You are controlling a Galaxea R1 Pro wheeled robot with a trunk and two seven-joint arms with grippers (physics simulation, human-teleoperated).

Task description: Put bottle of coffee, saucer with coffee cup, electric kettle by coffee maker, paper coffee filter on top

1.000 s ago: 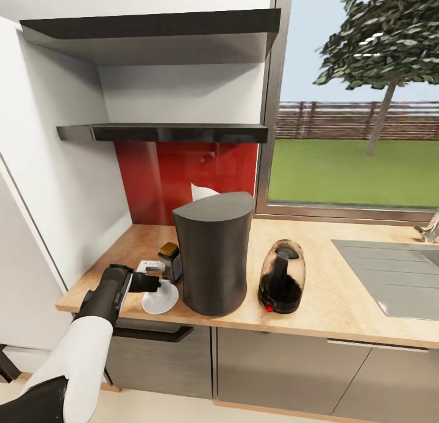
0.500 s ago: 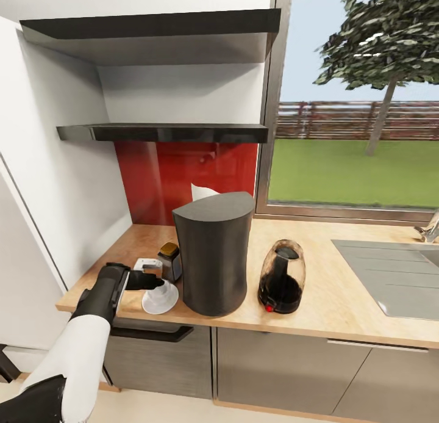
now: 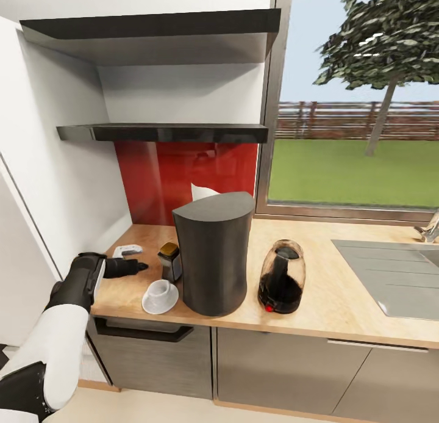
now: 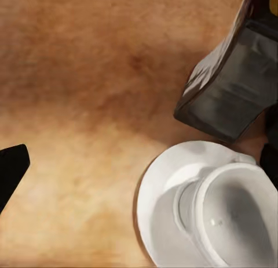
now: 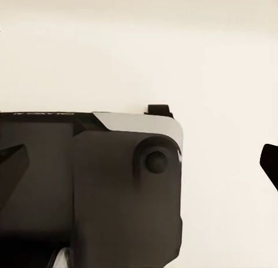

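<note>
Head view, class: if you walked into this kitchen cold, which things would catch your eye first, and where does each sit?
The tall dark coffee maker dominates the middle of the wooden countertop, in front of the red backsplash. To its right stands the glass kettle; to its left a white cup sits on a saucer, with a small coffee jar just behind. The left gripper hovers beside them.

white left forearm [image 3: 58, 343], black wrist, black pincer [image 3: 135, 267]
</note>
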